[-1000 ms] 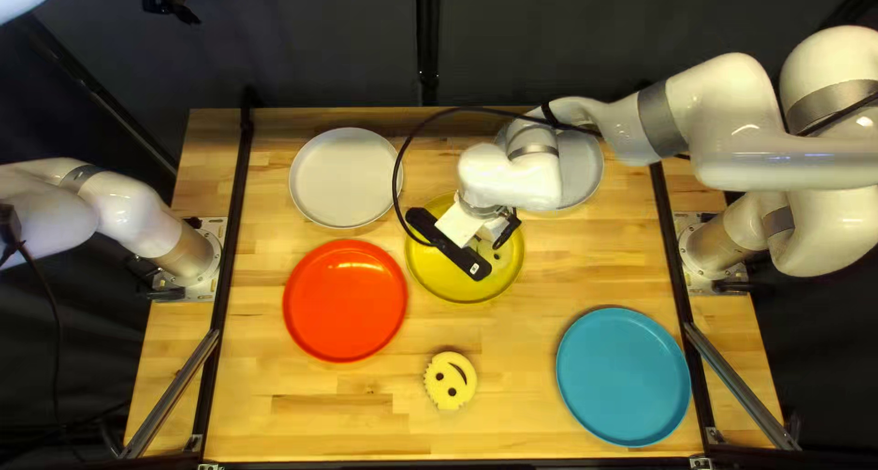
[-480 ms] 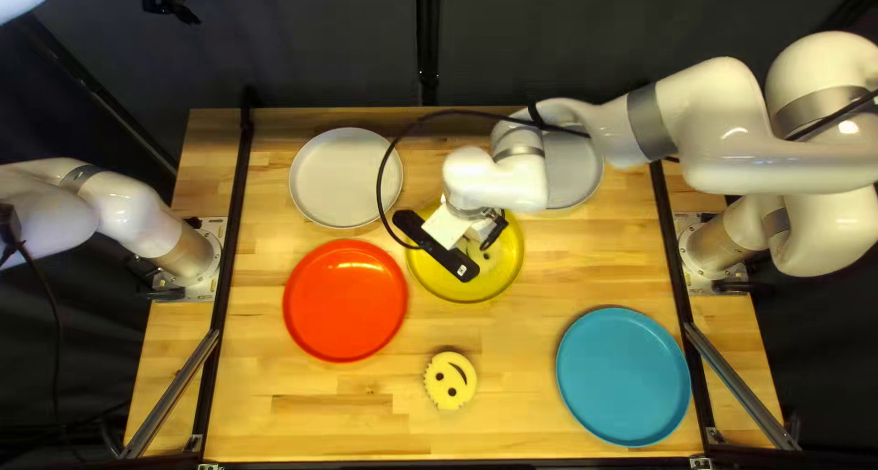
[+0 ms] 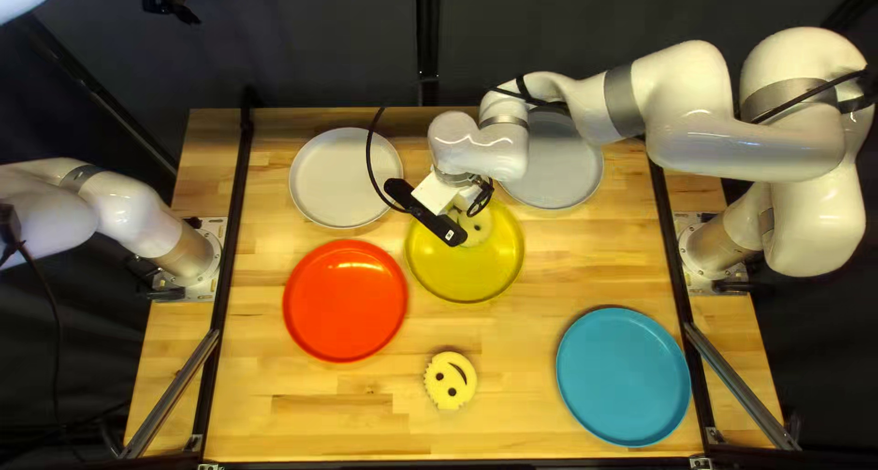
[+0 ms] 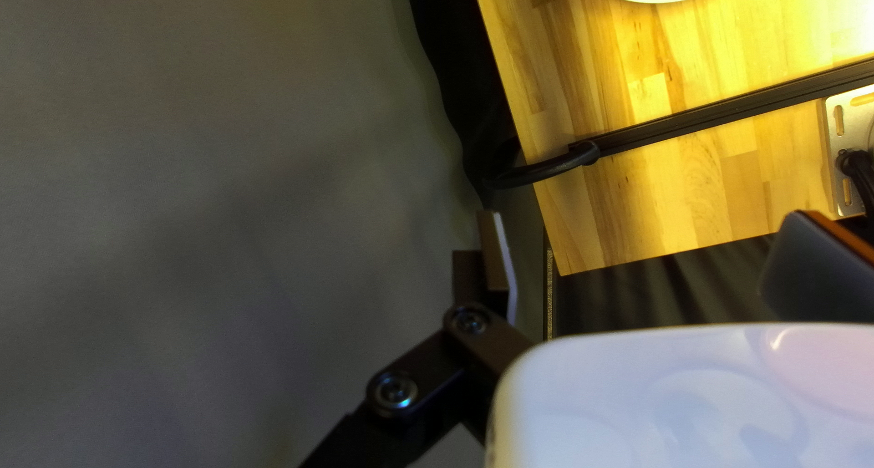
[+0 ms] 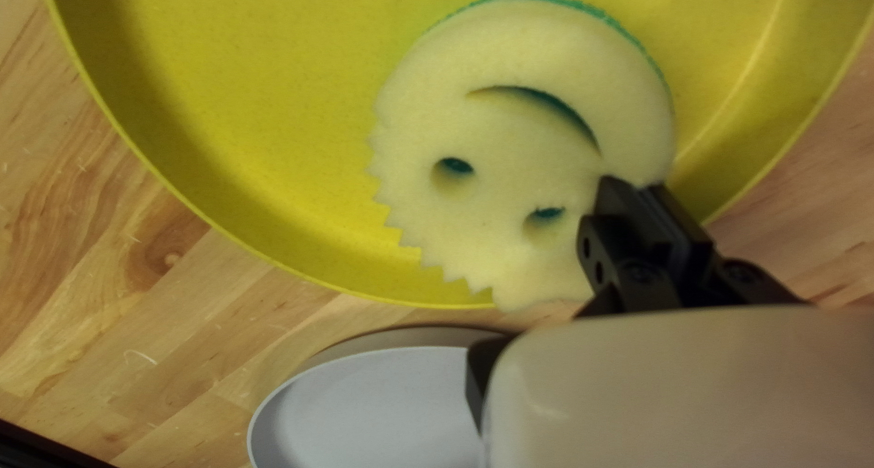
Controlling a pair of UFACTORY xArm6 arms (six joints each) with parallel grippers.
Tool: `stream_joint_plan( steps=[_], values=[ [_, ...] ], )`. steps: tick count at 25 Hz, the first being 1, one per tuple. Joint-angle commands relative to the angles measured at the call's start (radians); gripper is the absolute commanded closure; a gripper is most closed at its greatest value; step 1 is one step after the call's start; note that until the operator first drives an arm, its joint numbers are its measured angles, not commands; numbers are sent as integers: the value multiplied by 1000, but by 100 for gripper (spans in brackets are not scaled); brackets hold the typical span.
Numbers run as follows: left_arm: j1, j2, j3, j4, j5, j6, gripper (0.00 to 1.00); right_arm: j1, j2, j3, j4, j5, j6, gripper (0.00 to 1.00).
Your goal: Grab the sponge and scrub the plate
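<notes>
My right gripper (image 3: 479, 201) is over the far part of the yellow plate (image 3: 466, 276). In the right wrist view, my right gripper (image 5: 637, 190) is shut on the edge of a round pale yellow sponge (image 5: 510, 140) with eye holes, a curved mouth slot and a green underside. The sponge overlaps the yellow plate's far rim; whether it touches is unclear. My left gripper (image 3: 172, 2) is raised high at the view's upper left. The left wrist view shows my left gripper (image 4: 642, 222) open, its fingers wide apart and nothing between them.
Another smiling sponge (image 3: 450, 380) lies near the front edge. Around the yellow plate are a red plate (image 3: 345, 300), a white plate (image 3: 346, 177), a pale grey plate (image 3: 558, 164) partly under my right arm, and a blue plate (image 3: 623, 376). A black cable loops beside the right gripper.
My right gripper and its sponge have moved toward the far edge and slightly left, from over the yellow plate's inside to its far rim. The left arm has stayed still.
</notes>
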Motion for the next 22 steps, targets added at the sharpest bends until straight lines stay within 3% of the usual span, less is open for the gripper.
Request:
stream_joint_plan(
  steps=[1, 8, 17, 22],
  values=[
    [0, 0, 0, 0, 0, 0, 0, 22, 4, -2, -2, -1, 18, 100],
    [0, 0, 0, 0, 0, 0, 0, 82, -1, 27, -4, -30, 61, 100],
    [0, 0, 0, 0, 0, 0, 0, 195, 22, 0, -17, -31, 138, 100],
    [0, 0, 0, 0, 0, 0, 0, 192, 23, -8, -28, -20, 127, 100]
  ],
)
